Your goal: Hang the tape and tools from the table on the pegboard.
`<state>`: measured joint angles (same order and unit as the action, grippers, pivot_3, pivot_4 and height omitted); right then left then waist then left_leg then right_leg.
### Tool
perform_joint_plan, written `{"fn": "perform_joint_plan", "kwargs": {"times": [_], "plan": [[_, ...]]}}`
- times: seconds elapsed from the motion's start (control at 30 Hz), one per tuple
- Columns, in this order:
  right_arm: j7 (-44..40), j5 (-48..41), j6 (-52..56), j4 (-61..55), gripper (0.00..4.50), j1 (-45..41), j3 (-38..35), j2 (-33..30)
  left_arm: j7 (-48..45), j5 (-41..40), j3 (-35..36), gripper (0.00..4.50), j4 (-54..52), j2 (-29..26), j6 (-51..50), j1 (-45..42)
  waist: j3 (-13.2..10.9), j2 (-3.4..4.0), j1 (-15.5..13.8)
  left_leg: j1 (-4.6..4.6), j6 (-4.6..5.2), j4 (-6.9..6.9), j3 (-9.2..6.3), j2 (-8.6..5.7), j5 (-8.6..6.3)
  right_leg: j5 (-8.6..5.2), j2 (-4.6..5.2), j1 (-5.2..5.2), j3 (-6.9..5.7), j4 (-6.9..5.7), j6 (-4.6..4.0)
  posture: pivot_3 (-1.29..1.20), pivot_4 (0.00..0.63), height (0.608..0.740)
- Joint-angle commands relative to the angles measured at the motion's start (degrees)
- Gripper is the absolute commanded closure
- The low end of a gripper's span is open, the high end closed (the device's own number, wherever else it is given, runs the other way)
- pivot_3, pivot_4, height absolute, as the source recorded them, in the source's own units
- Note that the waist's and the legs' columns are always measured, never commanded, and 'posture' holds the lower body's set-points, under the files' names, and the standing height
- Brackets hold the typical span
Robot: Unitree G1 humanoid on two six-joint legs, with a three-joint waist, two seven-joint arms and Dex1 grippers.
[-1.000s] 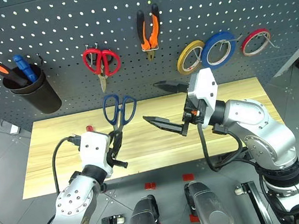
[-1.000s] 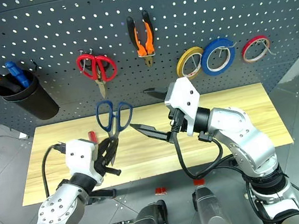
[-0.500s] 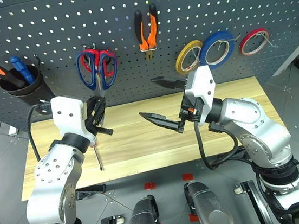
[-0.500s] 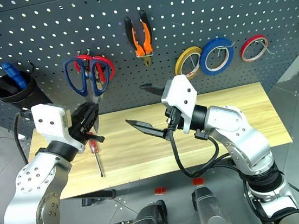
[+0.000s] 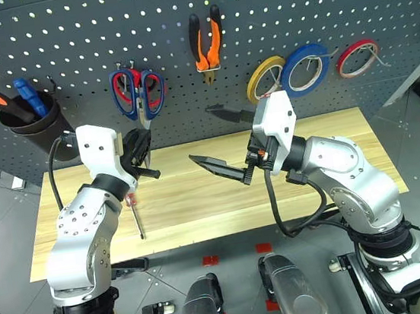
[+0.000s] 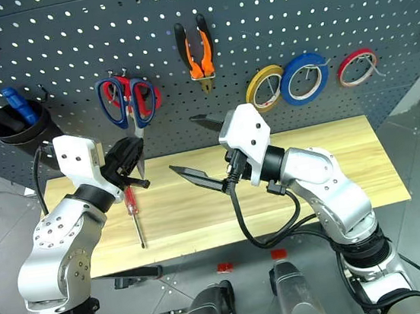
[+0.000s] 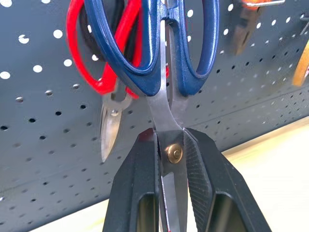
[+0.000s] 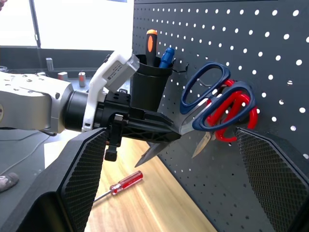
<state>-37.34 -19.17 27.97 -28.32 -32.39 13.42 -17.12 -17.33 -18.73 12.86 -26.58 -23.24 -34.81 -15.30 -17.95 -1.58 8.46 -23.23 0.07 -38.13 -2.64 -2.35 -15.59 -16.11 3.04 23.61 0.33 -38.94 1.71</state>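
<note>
The left gripper (image 5: 142,151), clamped on the blue-handled scissors (image 5: 139,93), is crowded against the red-handled scissors (image 6: 143,96) already on the pegboard (image 5: 65,37), their handles overlapping. The right gripper (image 5: 219,139) (fingers spread wide) hangs over mid-tabletop (image 5: 346,140), with only the red-handled screwdriver (image 5: 134,213) lying beneath the left arm

Blue-handled scissors (image 5: 139,94) overlap red-handled scissors (image 7: 91,58) on grey pegboard (image 5: 290,1).
</note>
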Motion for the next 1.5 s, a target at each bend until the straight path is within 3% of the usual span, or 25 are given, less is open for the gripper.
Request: {"fn": "perform_joint_plan", "kwargs": {"times": [0.03, 0.13, 0.37, 0.57, 0.67, 0.97, 1.27, 1.5], "plan": [[0.0, 0.3, -1.3, -1.8, 0.0, 1.2, 0.7, -0.3, 1.3, 0.0, 0.1, 3.3, -2.1, 0.9, 0.3, 2.1, 0.0, 0.0, 0.0, 0.0, 0.0, 0.0, 0.0, 0.0, 0.0, 0.0, 0.0, 0.0, 0.0, 0.0, 0.0, -0.31, 0.314, 0.74], [0.6, 1.3, 0.3, -2.4, 0.0, 2.6, 2.1, -1.2, 3.7, -0.3, 0.5, 2.64, -2.6, 2.9, -2.2, 5.6, 0.0, 0.0, 0.1, 0.01, 0.01, 0.0, 0.02, 0.0, -0.01, 0.0, 0.0, -0.01, 0.04, 0.03, 0.0, -0.32, 0.319, 0.74], [1.5, 1.4, 5.7, -4.8, 0.0, 3.5, 4.0, -2.5, 6.8, 0.2, 1.1, 0.53, -0.8, 4.7, -4.6, 9.4, 0.0, -0.01, 0.0, 0.01, 0.02, -0.03, -0.02, 0.01, 0.0, 0.0, 0.0, 0.0, 0.02, -0.04, 0.0, -0.32, 0.331, 0.74], [4.6, 1.4, 17.2, -5.0, 0.0, 1.3, 5.7, -1.9, 9.3, 0.1, 4.6, 0.53, 2.3, 4.8, -8.6, 11.7, 0.0, 0.0, 0.3, 0.01, 0.03, -0.05, 0.0, 0.0, -0.01, 0.0, 0.0, -0.02, 0.03, -0.02, 0.0, -0.32, 0.343, 0.74], [7.3, 1.3, 24.2, -3.6, 0.0, -1.6, 7.6, 0.6, 10.9, -0.5, 8.7, 0.01, 6.9, 4.5, -10.2, 11.3, -0.1, -0.04, 0.8, 0.01, 0.03, -0.01, -0.02, 0.02, -0.01, 0.0, -0.01, 0.02, 0.02, -0.03, 0.0, -0.32, 0.352, 0.74], [12.3, 0.7, 36.3, -0.4, 0.0, -7.5, 9.7, 8.0, 15.2, 0.8, 13.0, 0.01, 25.5, 3.0, -11.9, 0.7, -0.7, -0.4, 0.4, -0.05, 0.04, -0.04, -0.05, -0.02, -0.02, 0.0, 0.04, 0.06, 0.0, -0.01, -0.01, -0.3, 0.391, 0.74], [12.3, -0.6, 38.4, 0.0, 0.0, -11.7, 12.1, 13.0, 17.3, 2.2, 12.3, 0.01, 47.9, 4.5, -4.6, -13.0, -1.2, -0.51, 0.5, -0.65, 0.01, -0.15, -0.04, -0.01, 0.0, 0.04, 0.06, 0.64, -0.09, -0.02, -0.05, -0.33, 0.417, 0.74], [12.0, -1.2, 38.9, 0.8, 0.0, -13.3, 11.7, 13.2, 19.8, 2.0, 13.4, 2.16, 52.0, 5.0, -4.5, -14.0, -1.3, -0.47, 1.1, -0.68, 0.03, -0.06, -0.03, 0.0, -0.03, 0.04, 0.08, 0.71, -0.09, 0.01, -0.06, -0.35, 0.412, 0.74]]}}
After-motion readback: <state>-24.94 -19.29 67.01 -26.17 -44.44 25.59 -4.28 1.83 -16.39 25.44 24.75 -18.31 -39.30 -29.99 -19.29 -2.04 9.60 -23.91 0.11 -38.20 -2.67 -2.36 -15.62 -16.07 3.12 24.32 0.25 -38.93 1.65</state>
